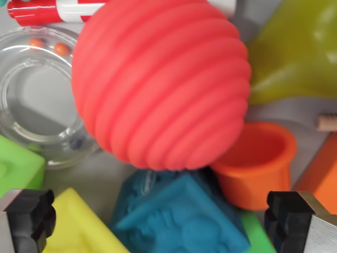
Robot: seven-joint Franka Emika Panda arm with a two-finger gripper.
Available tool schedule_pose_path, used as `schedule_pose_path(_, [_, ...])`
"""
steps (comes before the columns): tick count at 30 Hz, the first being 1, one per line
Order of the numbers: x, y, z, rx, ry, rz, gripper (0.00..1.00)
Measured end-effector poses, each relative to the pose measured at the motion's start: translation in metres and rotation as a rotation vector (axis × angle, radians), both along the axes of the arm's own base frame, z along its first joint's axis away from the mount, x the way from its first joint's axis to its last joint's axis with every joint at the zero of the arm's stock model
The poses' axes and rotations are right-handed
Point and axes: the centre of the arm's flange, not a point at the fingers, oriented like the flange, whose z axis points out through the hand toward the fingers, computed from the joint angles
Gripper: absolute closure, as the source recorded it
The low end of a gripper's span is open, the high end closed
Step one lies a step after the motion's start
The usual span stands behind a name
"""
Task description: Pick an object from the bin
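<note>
Up close: big red bumpy ball (160, 84) sits on blue block (181, 216), beside orange cup (258, 163). Jaws wide apart, holding nothing.

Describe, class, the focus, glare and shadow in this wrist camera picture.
In the wrist view, the red ribbed ball fills the frame, slightly soft with matte highlights on its ridges; the clear plastic ring shows white glare streaks; the orange cup lies partly in the ball's shadow; the black fingertips look sharper.
</note>
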Motion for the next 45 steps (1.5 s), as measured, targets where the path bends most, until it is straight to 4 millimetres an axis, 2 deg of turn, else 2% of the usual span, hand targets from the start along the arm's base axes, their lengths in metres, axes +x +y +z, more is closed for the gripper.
schedule_pose_path(8, [0.002,0.005,-0.026,0.001,-0.007,0.014,0.0])
schedule_pose_path(16, [0.014,0.006,-0.028,0.006,-0.051,0.015,0.0])
schedule_pose_path(30, [0.014,0.006,-0.028,0.006,-0.051,0.015,0.0])
schedule_pose_path(31, [0.014,0.006,-0.028,0.006,-0.051,0.015,1.0])
schedule_pose_path(45, [0.014,0.006,-0.028,0.006,-0.051,0.015,1.0])
